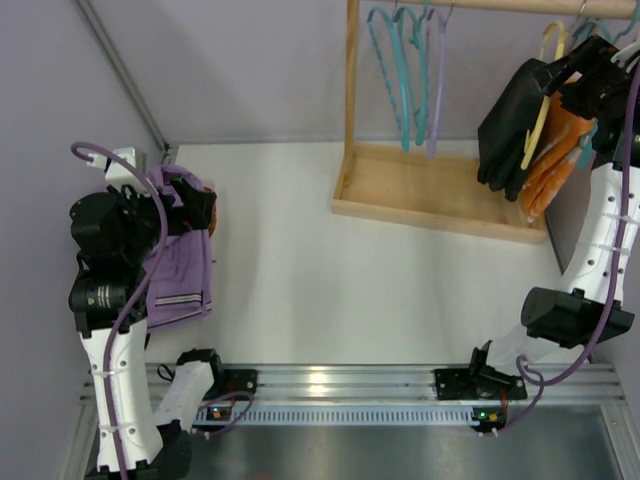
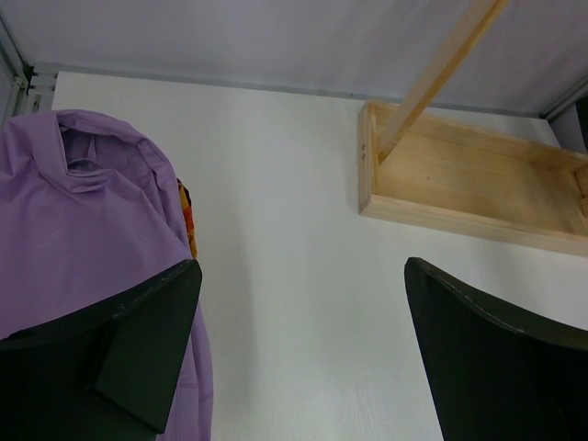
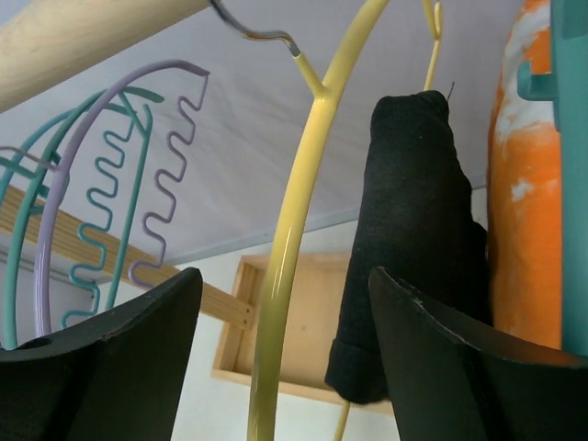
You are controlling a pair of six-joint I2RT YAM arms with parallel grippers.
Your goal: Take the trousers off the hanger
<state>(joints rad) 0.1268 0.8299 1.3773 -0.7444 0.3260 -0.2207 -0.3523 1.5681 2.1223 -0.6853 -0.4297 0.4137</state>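
The black trousers [image 1: 508, 125] hang folded over the yellow hanger [image 1: 546, 95] on the rail at the top right. My right gripper [image 1: 590, 68] is raised to that hanger. In the right wrist view its jaws [image 3: 285, 276] stand apart on either side of the yellow hanger's [image 3: 303, 184] near arm, with a gap on both sides. The trousers [image 3: 413, 230] hang just behind the right finger. My left gripper [image 1: 205, 205] is open at the left over the table, beside the purple shirt [image 2: 83, 220], with nothing between its fingers [image 2: 303, 276].
An orange-and-white garment [image 1: 555, 160] hangs right of the trousers. Teal hangers [image 1: 400, 70] and a lilac hanger [image 1: 437, 80] hang on the same wooden rack, whose tray base [image 1: 430, 190] sits at the back. The purple shirt [image 1: 180, 270] lies at the table's left.
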